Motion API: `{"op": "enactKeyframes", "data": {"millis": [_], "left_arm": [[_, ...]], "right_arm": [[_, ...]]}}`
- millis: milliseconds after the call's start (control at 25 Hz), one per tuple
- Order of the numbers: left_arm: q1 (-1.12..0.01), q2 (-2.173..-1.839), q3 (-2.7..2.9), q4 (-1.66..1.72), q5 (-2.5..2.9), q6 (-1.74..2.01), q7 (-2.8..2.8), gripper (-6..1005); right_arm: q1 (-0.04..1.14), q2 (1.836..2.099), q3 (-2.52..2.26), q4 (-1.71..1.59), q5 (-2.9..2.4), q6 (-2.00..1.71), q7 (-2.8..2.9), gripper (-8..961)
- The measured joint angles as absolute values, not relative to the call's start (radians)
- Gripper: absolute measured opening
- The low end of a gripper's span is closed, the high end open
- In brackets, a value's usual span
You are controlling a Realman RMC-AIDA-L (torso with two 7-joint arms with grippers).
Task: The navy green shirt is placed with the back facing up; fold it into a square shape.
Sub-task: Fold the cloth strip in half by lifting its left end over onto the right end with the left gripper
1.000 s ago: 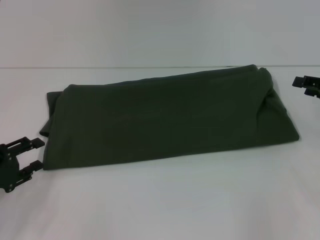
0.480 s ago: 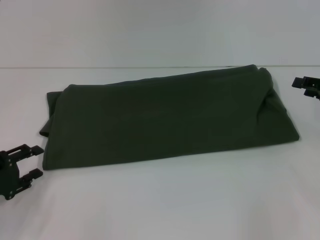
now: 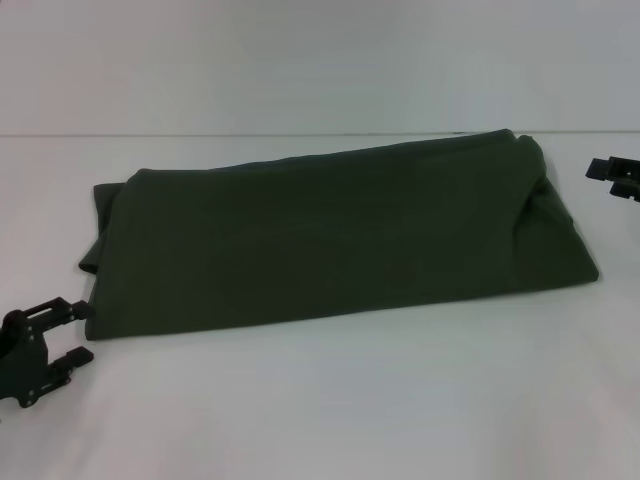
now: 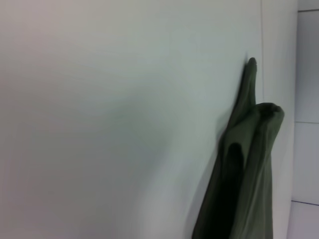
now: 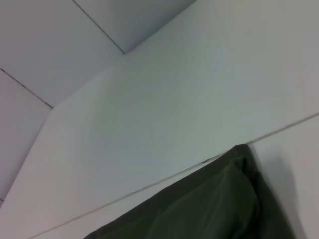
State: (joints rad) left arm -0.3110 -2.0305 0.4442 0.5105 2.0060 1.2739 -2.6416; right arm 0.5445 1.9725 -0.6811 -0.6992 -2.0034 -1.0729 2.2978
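The navy green shirt [image 3: 330,240] lies folded into a long band across the white table, its right end farther back than its left. My left gripper [image 3: 77,332] stands open just off the shirt's near left corner, touching no cloth. At the right edge of the head view, my right gripper [image 3: 610,178] shows only in part; it sits open beside the shirt's far right end and holds nothing. The left wrist view shows a folded end of the shirt [image 4: 249,174] edge-on. In the right wrist view a corner of the shirt [image 5: 199,209] appears.
The white table [image 3: 330,410] runs wide in front of the shirt and ends at a back edge [image 3: 200,134] against a pale wall. No other objects are in view.
My left gripper has come down toward the table, staying by the shirt's left corner. The right gripper has stayed where it was. The shirt has not moved.
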Motion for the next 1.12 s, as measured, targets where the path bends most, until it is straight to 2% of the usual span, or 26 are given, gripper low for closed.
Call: {"op": "enactKeyframes", "data": {"millis": [560, 1120], "left_arm": [[-0.347, -2.03, 0.445, 0.474, 2.009, 1.239, -2.642, 557], [-0.448, -2.035, 0.445, 0.459, 2.008, 1.178, -2.589, 524]], "right_arm": [[0.541, 1.974, -0.675, -0.697, -2.007, -1.073, 2.298, 567], [0.545, 1.972, -0.67, -0.687, -2.003, -1.064, 2.285, 564]]}}
